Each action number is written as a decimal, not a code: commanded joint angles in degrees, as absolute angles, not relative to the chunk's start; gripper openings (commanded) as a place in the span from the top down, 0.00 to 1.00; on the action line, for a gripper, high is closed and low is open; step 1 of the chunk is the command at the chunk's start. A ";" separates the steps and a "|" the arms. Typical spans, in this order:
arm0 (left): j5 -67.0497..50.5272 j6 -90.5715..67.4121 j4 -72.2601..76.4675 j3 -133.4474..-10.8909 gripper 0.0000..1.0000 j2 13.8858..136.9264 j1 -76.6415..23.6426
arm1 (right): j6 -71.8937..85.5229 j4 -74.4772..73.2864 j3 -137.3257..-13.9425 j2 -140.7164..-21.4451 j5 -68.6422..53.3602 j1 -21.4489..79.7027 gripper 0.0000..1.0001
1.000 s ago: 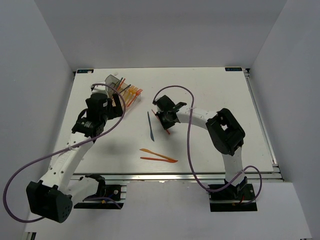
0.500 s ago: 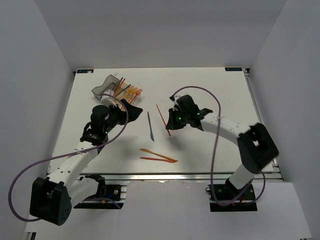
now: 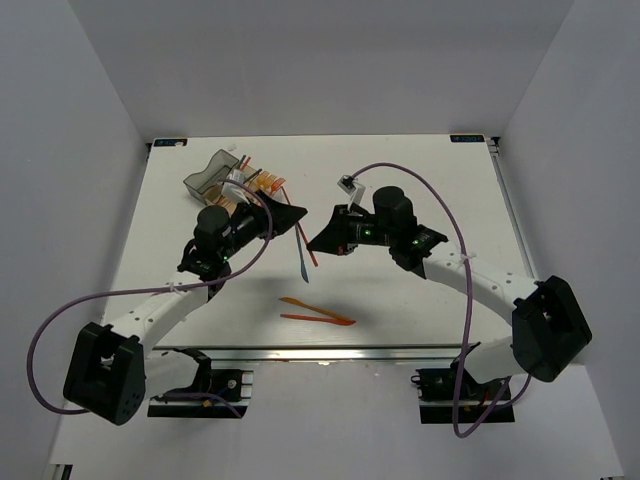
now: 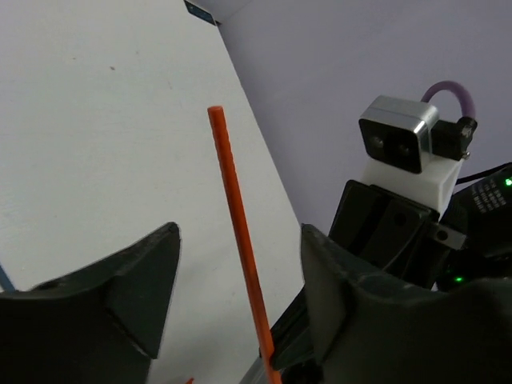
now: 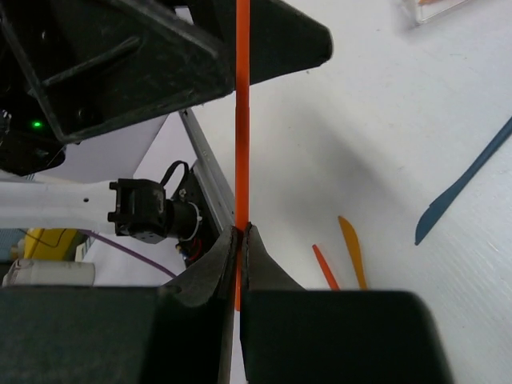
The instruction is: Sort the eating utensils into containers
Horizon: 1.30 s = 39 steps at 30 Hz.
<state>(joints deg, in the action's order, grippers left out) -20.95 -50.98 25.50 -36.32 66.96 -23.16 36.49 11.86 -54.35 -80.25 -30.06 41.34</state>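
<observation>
The right hand is seen clamped on a thin orange utensil, which is held off the tabletop at mid-frame in the top view. The left hand is noted with fingers apart, one on either side of that utensil. The containers are found at upper left.

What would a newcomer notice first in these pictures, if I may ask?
Over the middle of the table, the right pincer is shut on a thin orange utensil, holding it between the open fingers of the left pincer. At the far left stands the row of containers, orange utensils inside; a blue-grey utensil and two orange ones lie loose nearer the front.
</observation>
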 commanded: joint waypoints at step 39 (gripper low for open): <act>6.25 30.24 12.83 -81.03 1.00 108.63 -11.17 | 23.64 -4.40 -42.28 -56.25 -10.72 35.51 0.11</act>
